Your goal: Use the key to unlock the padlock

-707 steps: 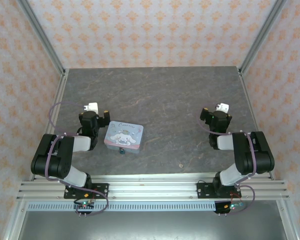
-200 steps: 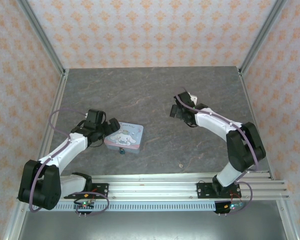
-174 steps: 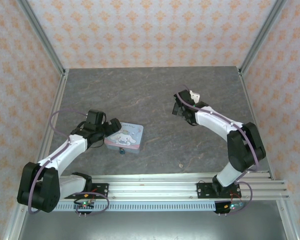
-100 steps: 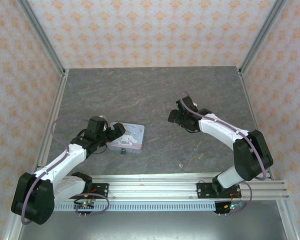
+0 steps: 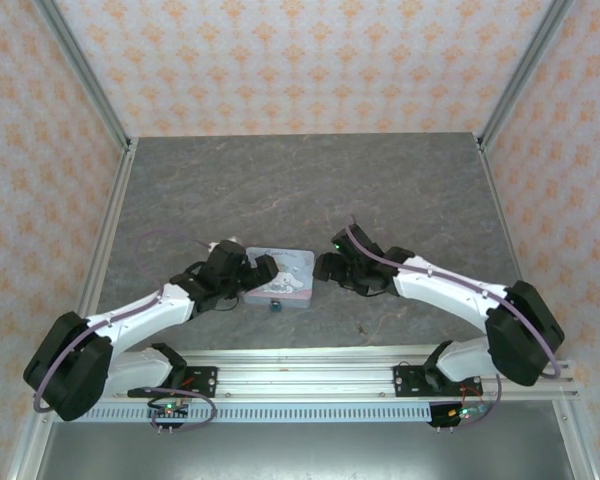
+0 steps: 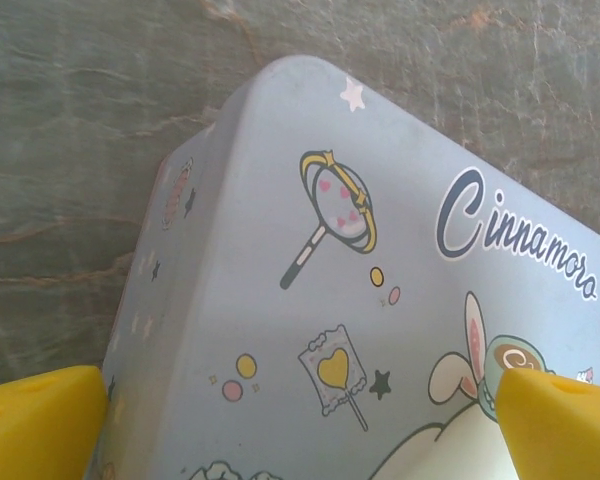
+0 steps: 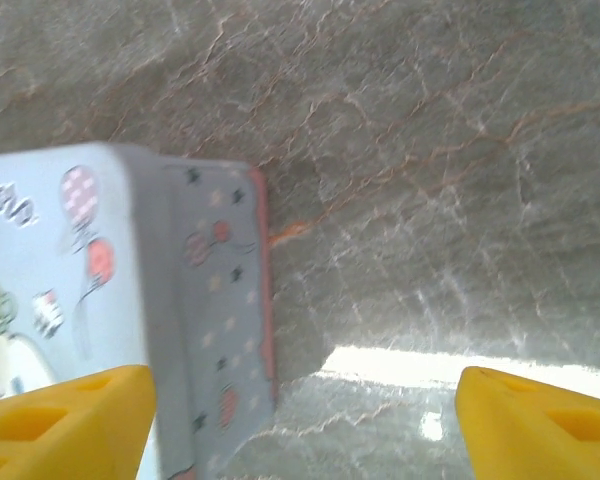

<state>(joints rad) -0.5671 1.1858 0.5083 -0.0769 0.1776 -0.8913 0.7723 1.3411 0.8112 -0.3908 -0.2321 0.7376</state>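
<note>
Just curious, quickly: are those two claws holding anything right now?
Left gripper: open over the pastel tin, holding nothing.
Right gripper: open at the tin's edge, holding nothing.

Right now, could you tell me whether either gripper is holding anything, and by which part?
Nothing is held. The left gripper is open astride one end of the tin; the right gripper is open at its other end.

The tin [image 5: 282, 276] is pastel blue, pink-rimmed, printed with stars, balloons and a white cartoon dog. At its six o'clock, the padlock [image 5: 276, 305] is dark teal. The table [image 5: 310, 180] is grey and veined; the walls [image 5: 300, 60] are peach with orange motifs.
</note>
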